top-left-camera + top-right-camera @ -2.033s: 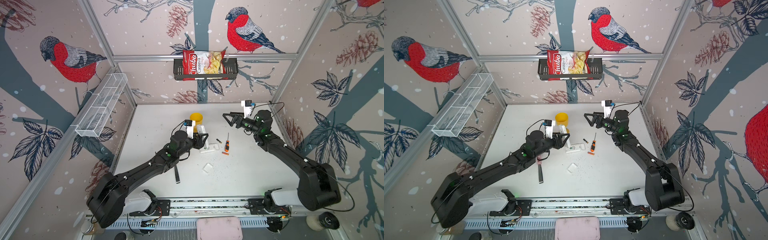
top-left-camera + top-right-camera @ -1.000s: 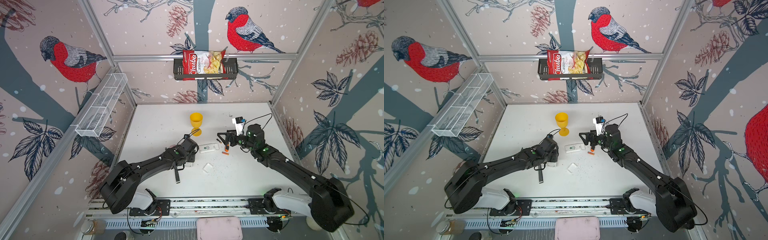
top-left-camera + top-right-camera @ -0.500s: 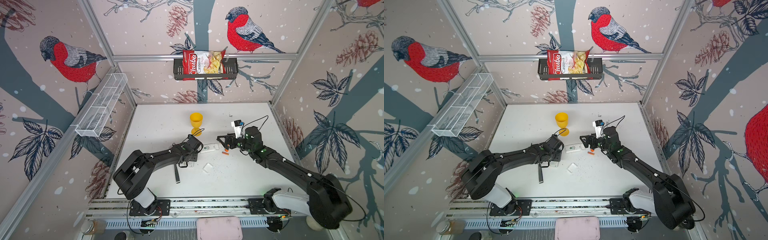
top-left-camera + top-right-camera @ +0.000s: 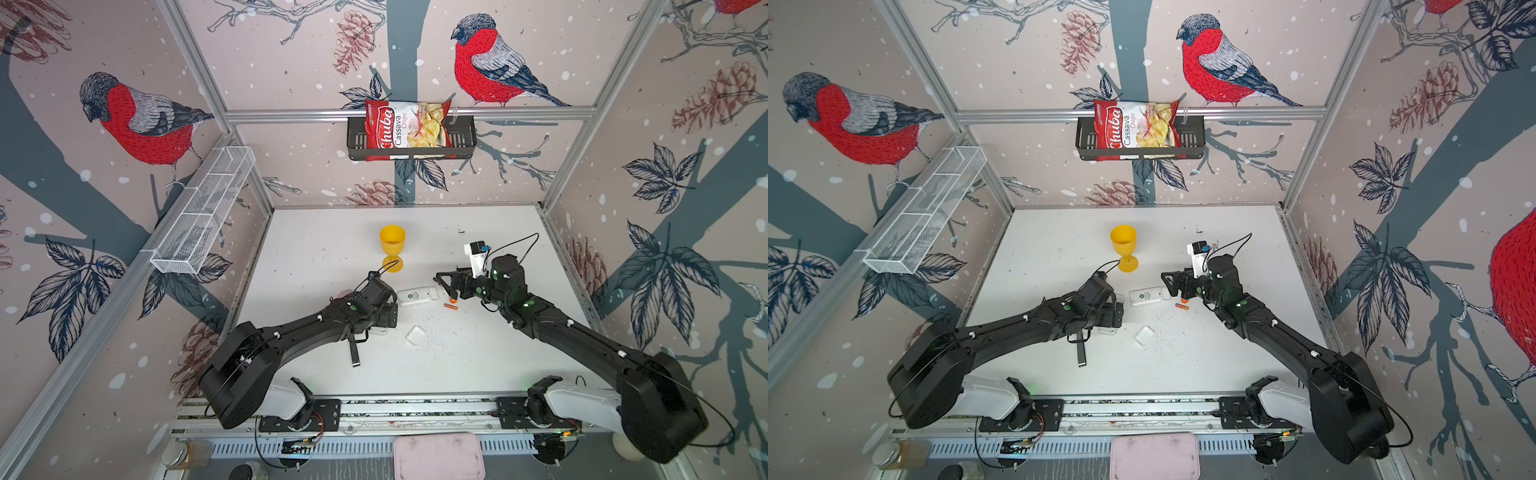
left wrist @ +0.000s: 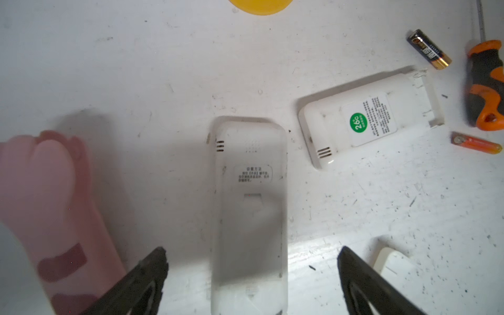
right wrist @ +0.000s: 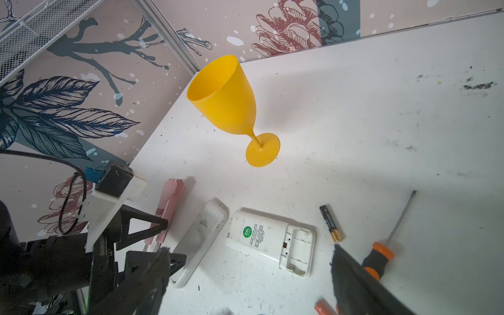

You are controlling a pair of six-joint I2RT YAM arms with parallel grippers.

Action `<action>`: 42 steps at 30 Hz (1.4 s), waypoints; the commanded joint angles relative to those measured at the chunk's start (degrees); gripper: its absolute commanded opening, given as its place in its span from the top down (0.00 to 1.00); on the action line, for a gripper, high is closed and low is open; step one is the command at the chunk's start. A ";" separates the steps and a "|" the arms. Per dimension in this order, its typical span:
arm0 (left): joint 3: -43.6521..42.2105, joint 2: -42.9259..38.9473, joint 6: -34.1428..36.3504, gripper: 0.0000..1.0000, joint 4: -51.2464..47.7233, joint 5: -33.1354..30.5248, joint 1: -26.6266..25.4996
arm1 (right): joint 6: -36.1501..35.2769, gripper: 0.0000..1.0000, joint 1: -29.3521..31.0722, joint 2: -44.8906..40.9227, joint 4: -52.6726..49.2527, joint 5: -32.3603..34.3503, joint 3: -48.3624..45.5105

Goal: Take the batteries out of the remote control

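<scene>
Left hand (image 5: 252,249) spread wide, fingers either side of plain white remote control (image 5: 248,218) lying face down on white desk (image 5: 136,68), not touching it. Right hand (image 6: 250,248) also wide, empty, over white green-stickered remote control (image 6: 270,242), whose battery bay is open and empty. Loose on desk beside it: black-and-gold battery (image 6: 330,223), orange battery (image 5: 476,143), orange-and-black screwdriver (image 5: 485,84).

The table (image 4: 316,249) is taken whole in both top views, from high over its front edge, faced down toward the back wall (image 4: 311,166). The left wrist view is held close, almost straight down; the right wrist view is set low and slanted toward a back corner. The stickered remote (image 5: 368,117) is shared by all four, seemingly the goblet (image 6: 226,103) too.
</scene>
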 commanded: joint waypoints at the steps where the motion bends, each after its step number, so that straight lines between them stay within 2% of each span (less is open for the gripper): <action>1: -2.40 -2.05 -0.95 0.04 3.81 2.37 -0.01 | -0.67 0.08 0.30 -0.40 0.62 0.48 -0.15; 16: -9.21 0.59 -3.10 0.05 15.19 7.01 -0.39 | -0.92 0.08 0.74 -0.48 0.62 1.45 -0.64; 20: -10.65 0.45 -5.09 0.05 18.53 7.13 -3.07 | -0.91 0.08 0.85 -0.42 0.63 1.45 -0.64; 31: -7.20 6.18 -8.43 0.05 25.34 6.18 -9.69 | -1.37 0.08 0.85 -0.39 0.18 2.15 -0.46; 42: -1.29 9.06 -4.63 0.05 27.46 7.09 -10.11 | -1.72 0.08 0.87 -0.63 -0.29 2.90 -0.37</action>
